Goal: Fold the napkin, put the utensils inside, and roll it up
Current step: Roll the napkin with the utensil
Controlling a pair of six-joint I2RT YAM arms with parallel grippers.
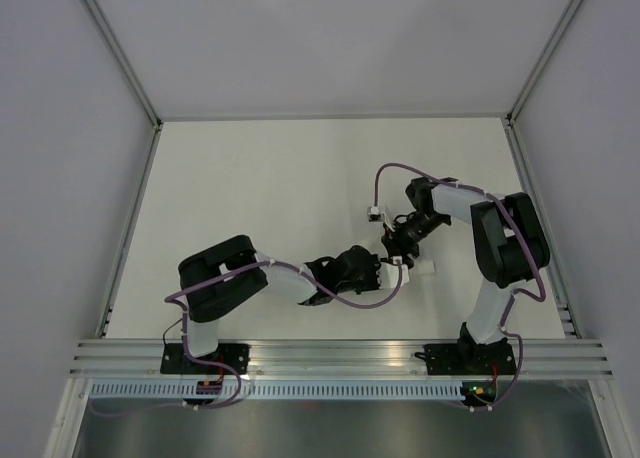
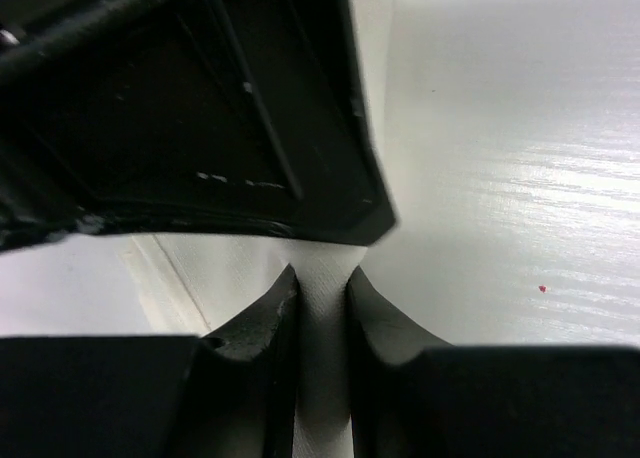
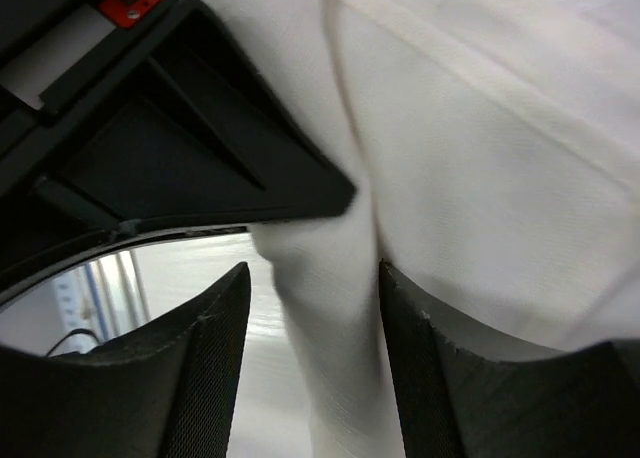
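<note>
Top view: both arms reach in to one spot on the counter (image 1: 300, 178), about 4 o'clock from its middle. The claws sit nearly nose to nose there.

Napkin (image 3: 330, 358): white cloth, gathered into a thick fold or partial roll, lying right where the claws meet. In the top view it barely separates from the pale counter, so its full outline is not readable. Knife: not seen in any view. It may be wrapped inside, but I cannot tell.

Left claw (image 2: 322, 278): drawn nearly together and pinching a narrow ridge of the cloth. The ridge runs 12 to 6 o'clock between the pads in the left wrist view. This is the arm with the hold.

Right claw (image 3: 312, 273): spread and straddling the bundle, not clamping. The fingers (image 3: 215, 378) stand either side of it. A sliver of gap shows on the 9 o'clock side, while the 3 o'clock finger is at or against the cloth. More cloth spreads wide toward 1 to 3 o'clock.

Key relation: the bundle's long axis passes 12 to 6 o'clock straight through the right claw's gap, with the cloth directly ahead of both claws.

Judgement: rolling stage, with the left arm anchoring. The right claw looks free either to lift clear or to close again on the roll. Which end of the roll points where is not clear.
</note>
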